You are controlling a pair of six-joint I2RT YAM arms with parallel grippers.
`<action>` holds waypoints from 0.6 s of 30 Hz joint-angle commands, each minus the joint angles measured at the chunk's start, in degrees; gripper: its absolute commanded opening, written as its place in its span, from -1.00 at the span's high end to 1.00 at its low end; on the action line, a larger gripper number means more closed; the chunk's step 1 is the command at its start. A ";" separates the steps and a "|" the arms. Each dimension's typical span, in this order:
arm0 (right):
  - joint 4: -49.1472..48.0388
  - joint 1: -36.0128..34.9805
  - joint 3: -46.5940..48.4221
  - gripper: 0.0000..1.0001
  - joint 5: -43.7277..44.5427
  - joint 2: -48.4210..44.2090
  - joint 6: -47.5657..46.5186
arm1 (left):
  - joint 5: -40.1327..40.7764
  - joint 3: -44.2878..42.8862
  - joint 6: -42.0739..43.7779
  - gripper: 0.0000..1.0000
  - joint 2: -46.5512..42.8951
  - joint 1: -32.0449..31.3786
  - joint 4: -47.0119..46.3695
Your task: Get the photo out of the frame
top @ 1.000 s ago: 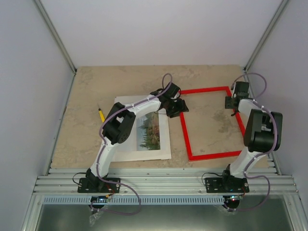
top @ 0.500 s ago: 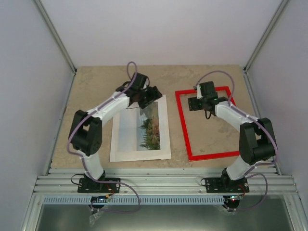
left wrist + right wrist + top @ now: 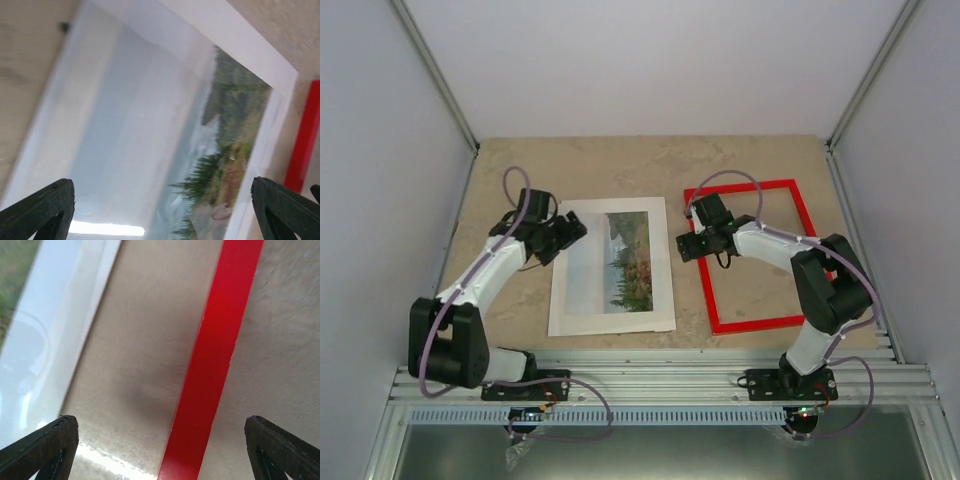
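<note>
On the left half of the table (image 3: 520,180) the photo (image 3: 620,270) lies flat, long side running near to far, fully outside the frame (image 3: 757,186). Frame sits flat on the right half, empty, bare table showing through its opening. A strip of table separates the two; not touching.

Left gripper (image 3: 568,232) hangs over the photo's far-left corner. Left wrist view: both fingertips at the bottom corners of the picture, spread wide, nothing between them but the print below. Holds nothing.

Right gripper (image 3: 692,247) hangs over the gap between the photo's right edge and the frame's left rail. Right wrist view: fingertips likewise far apart, red rail and bare table under them, nothing gripped. Whether the right gripper touches the surface, cannot tell.

Step, as judged: removal looks done, photo out and laid beside the frame, both arms empty. This reads as the release/finish stage, not a grasp.

Next move likely takes the left arm further left, off the photo, while the right stays almost in place, so the left fingers don't catch the photo's corner and the right ones don't nudge the frame's left rail toward the print.
</note>
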State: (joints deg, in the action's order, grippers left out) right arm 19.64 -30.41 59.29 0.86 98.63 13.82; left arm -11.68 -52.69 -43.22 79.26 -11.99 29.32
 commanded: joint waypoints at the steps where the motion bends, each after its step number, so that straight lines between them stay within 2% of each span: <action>1: 1.80 -0.17 -1.22 -0.85 2.43 2.16 1.12 | -0.37 4.14 4.02 -0.97 -5.32 5.94 3.66; 9: 3.66 -0.05 -2.87 -0.92 9.90 2.96 0.74 | -4.66 10.03 7.61 -0.99 -7.35 16.96 5.35; 18: 5.38 -0.08 -3.90 -0.94 12.55 -0.63 2.06 | -8.68 13.16 8.15 -0.99 -3.73 17.93 2.96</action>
State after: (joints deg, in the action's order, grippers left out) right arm 22.87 -30.46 56.47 10.92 100.38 15.16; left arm -16.53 -40.82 -36.51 73.82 5.67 33.45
